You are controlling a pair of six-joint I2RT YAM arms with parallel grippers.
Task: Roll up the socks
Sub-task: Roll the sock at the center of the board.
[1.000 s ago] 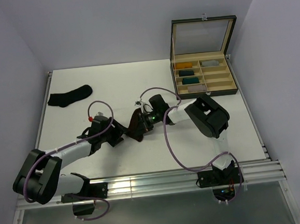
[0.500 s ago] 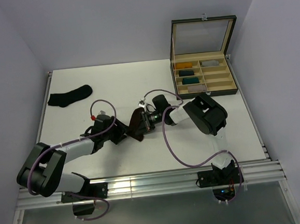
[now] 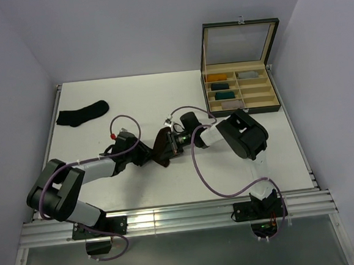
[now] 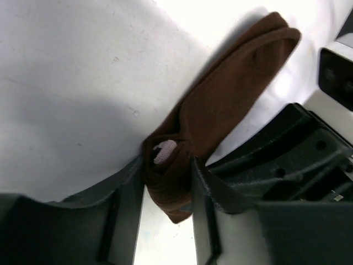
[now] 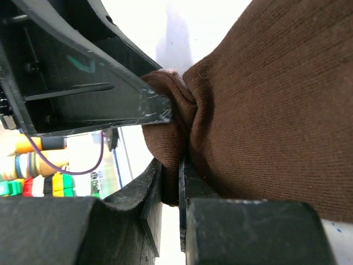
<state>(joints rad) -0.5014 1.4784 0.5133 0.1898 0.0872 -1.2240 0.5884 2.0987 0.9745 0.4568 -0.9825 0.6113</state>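
Your left gripper is clenched on the bunched end of the brown sock; fabric fills the gap between its fingers. Your right gripper is clamped on a fold of the same sock, its fingers almost together. The two tools sit tip to tip, with one left finger just beside the right gripper's pinch.

The brown sock lies on the table near its middle, held between both grippers. One end is gathered and the rest trails out flat. The black sock lies flat at the far left edge, well apart from both arms. The open box stands at the far right.

Judge the step in hand as forming the roll on the brown sock; the bundle looks loose and unfinished. The next move calls for one gripper to anchor the gathered end while the other turns fabric over it. Keep the grip firm, and keep the fingers from colliding. The black sock remains to be rolled.
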